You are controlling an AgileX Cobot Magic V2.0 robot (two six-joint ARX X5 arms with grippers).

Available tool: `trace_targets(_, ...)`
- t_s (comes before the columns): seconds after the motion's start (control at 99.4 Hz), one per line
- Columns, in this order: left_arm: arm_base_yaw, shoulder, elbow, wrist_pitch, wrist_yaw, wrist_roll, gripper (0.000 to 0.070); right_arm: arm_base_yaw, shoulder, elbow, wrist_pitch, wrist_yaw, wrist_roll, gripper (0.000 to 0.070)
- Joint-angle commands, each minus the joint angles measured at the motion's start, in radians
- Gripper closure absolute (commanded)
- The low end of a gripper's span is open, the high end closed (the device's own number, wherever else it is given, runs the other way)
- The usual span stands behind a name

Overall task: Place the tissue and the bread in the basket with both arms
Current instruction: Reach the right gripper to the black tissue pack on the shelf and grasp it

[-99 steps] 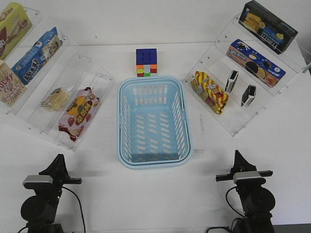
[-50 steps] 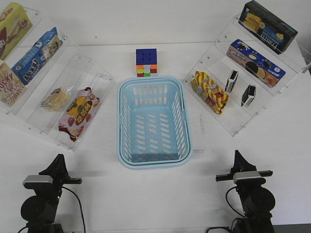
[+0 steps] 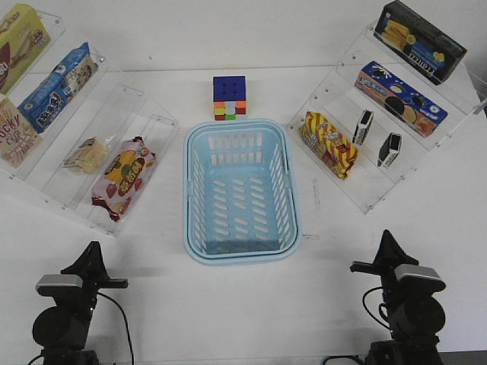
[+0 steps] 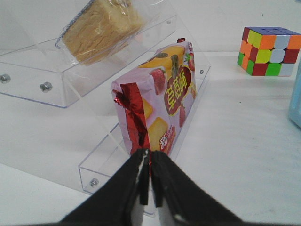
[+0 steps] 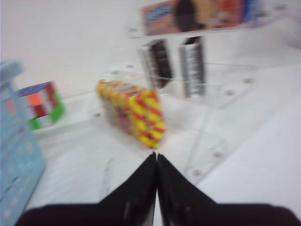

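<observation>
The light blue basket (image 3: 188,190) stands empty in the middle of the table. The wrapped bread (image 3: 85,154) lies on the left clear shelf and shows in the left wrist view (image 4: 101,26). Two black tissue packs (image 3: 363,127) (image 3: 389,150) stand on edge on the right shelf and show blurred in the right wrist view (image 5: 156,62). My left gripper (image 3: 93,249) (image 4: 149,153) is shut and empty, low near the front, facing the left shelf. My right gripper (image 3: 388,237) (image 5: 156,155) is shut and empty, low at the front right, facing the right shelf.
A pink strawberry snack bag (image 4: 160,103) lies below the bread. A red-and-yellow snack bag (image 5: 134,110) lies below the tissue packs. A colour cube (image 3: 229,97) sits behind the basket. Cookie boxes (image 3: 400,97) fill the upper shelves on both sides.
The right arm has shifted to the right and turned; its wrist view is blurred. The left arm and all objects have stayed put.
</observation>
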State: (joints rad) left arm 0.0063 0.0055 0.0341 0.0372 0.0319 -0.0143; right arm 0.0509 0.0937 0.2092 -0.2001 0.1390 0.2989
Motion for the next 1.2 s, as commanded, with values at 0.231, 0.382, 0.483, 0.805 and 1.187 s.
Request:
trace_targets(0.231,0.002,-0.002,-0.02,0.01,0.002,0.002,0.0699,-0.006,0.51,0.4,-0.075,0.009,-0.035,0.0565)
trace_targets(0.382,0.002,-0.002,-0.02,0.01,0.002,0.002,0.0699,-0.011,0.772,0.582,-0.095,0.019,-0.094,0.0298)
trace_targets(0.483,0.002,-0.002,-0.02,0.01,0.002,0.002,0.0699,-0.035,0.925,0.687,-0.092,0.027,-0.138,0.0298)
trace_targets(0.805,0.002,-0.002,-0.02,0.01,0.002,0.002,0.0699,-0.134,1.299,0.917,-0.089,0.01,-0.177,0.0298)
trace_targets(1.187,0.002,-0.002,-0.02,0.01,0.002,0.002,0.0699,-0.153,1.411,0.95,0.006,-0.045,-0.192,0.07)
